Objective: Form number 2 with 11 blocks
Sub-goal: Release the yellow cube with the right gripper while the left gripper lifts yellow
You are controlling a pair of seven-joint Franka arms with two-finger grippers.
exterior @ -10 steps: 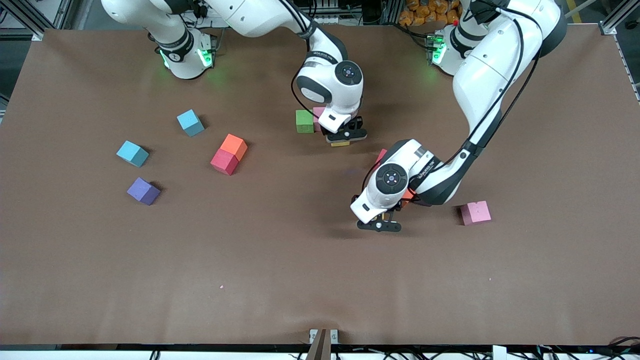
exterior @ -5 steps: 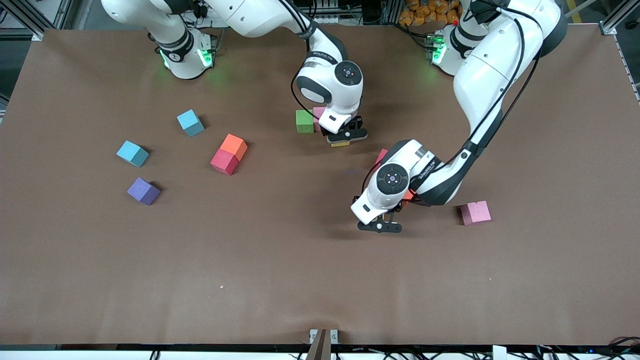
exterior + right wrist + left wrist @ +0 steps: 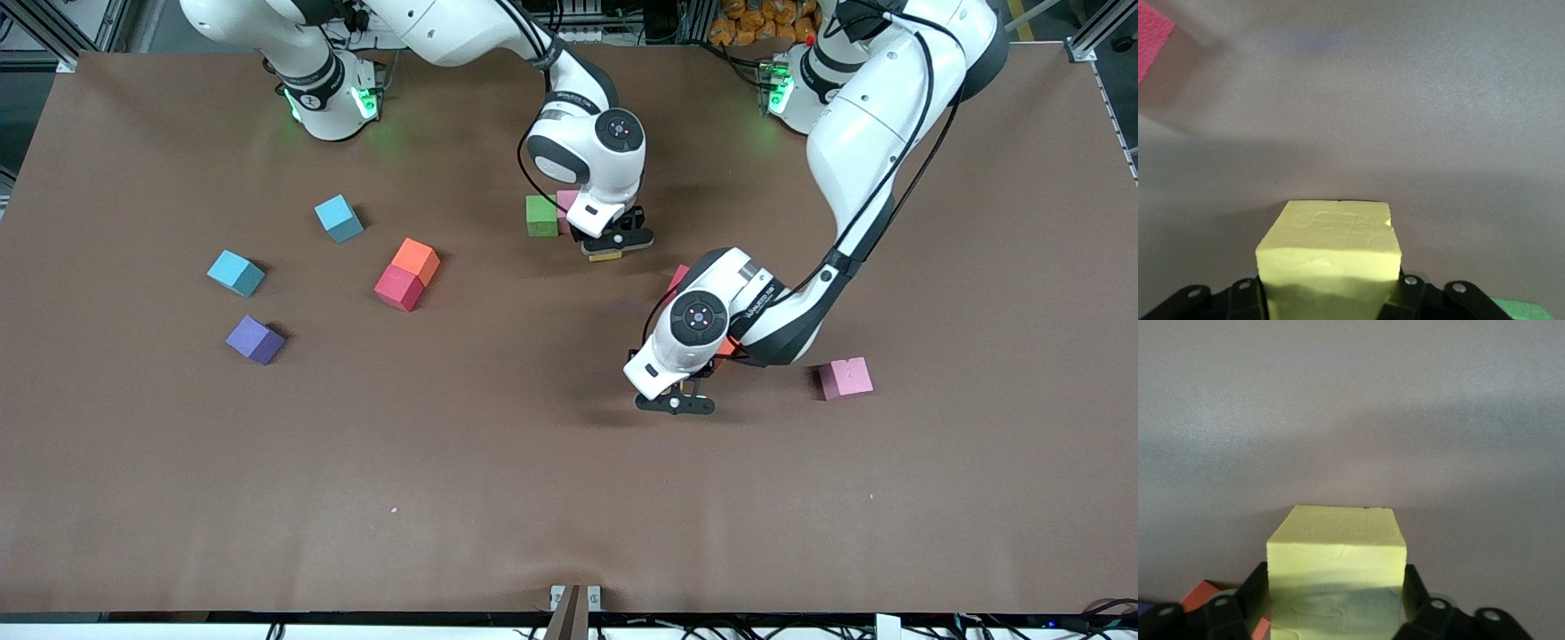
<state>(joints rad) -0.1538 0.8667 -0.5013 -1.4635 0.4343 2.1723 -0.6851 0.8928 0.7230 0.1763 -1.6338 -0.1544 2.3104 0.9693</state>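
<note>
My right gripper (image 3: 613,242) (image 3: 1328,293) is shut on a yellow block (image 3: 605,256) (image 3: 1328,250), low over the table beside a pink block (image 3: 566,206) that touches a green block (image 3: 540,216). My left gripper (image 3: 674,402) (image 3: 1336,587) is down at the table, open, with its fingers (image 3: 1255,593) on either side of a second yellow block (image 3: 1337,547). An orange block (image 3: 727,347) and a red block (image 3: 679,276) lie partly hidden under the left arm. Loose blocks: pink (image 3: 845,378), orange (image 3: 416,260), red (image 3: 398,287), purple (image 3: 255,340).
Two light-blue cubes (image 3: 338,218) (image 3: 236,272) lie toward the right arm's end of the table, near the loose orange, red and purple blocks. The brown tabletop (image 3: 498,498) runs wide nearer the front camera.
My left gripper's fingers have drawn in toward the yellow block between them. The right arm and the loose blocks have not moved.
</note>
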